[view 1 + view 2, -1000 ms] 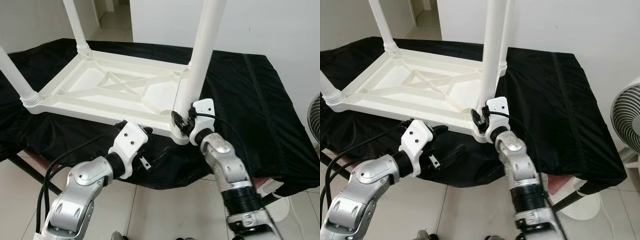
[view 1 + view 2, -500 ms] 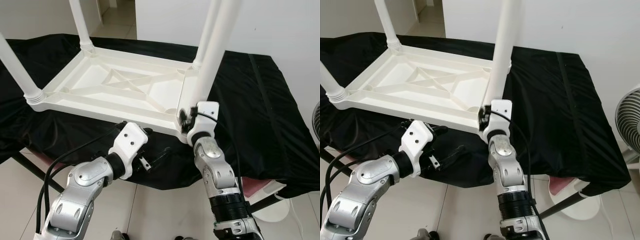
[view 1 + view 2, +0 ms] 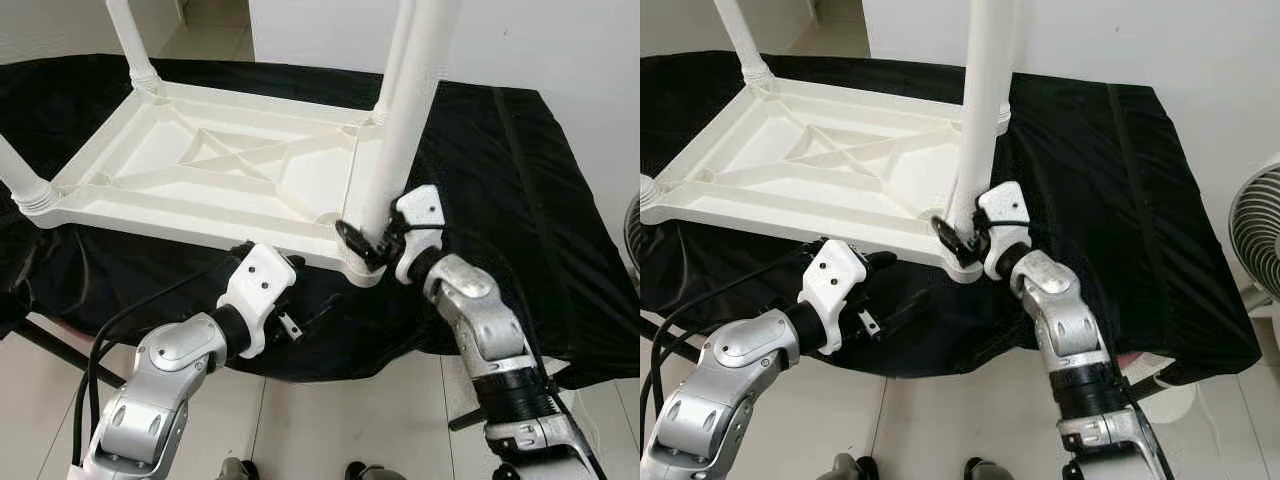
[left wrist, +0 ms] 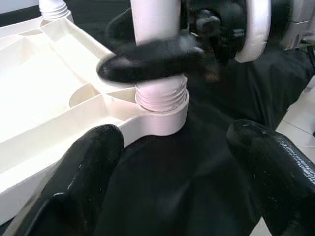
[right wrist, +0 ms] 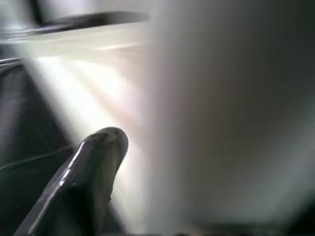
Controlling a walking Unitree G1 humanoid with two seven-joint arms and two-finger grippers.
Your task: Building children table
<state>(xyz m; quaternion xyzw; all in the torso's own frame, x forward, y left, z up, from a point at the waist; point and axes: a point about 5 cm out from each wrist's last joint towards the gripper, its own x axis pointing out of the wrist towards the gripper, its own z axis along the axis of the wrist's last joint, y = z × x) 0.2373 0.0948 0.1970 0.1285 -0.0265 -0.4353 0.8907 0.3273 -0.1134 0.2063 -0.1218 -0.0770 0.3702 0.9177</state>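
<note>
Black cloth (image 3: 500,180), smooth and faintly glossy, covered a wide work surface and hung over its near edge above pale floor tiles (image 3: 330,420); a white wall stood behind, and part of a fan (image 3: 1255,235) showed at the far right. No brand, label or writing could be read on anything.

On the cloth lay the white plastic children's table (image 3: 210,170), upside down — its underside a shallow tray stiffened by moulded ribs that crossed in an X. Round, smooth legs rose from its corner sockets. The near-right leg (image 3: 405,110) stood in the corner nearest the robot, and the left wrist view showed screw threads (image 4: 160,96) at its foot, just above the round socket collar.

The right gripper (image 3: 372,240) was at the base of that leg, its black fingers set around the tube just above the socket; one finger (image 4: 147,61) lay across the front of the leg, blurred. The gripper looked open around the leg.

The left gripper (image 3: 300,315) hung just below and in front of the table's near edge, near the same corner but apart from it — its fingers (image 4: 83,177) spread wide, holding nothing.
</note>
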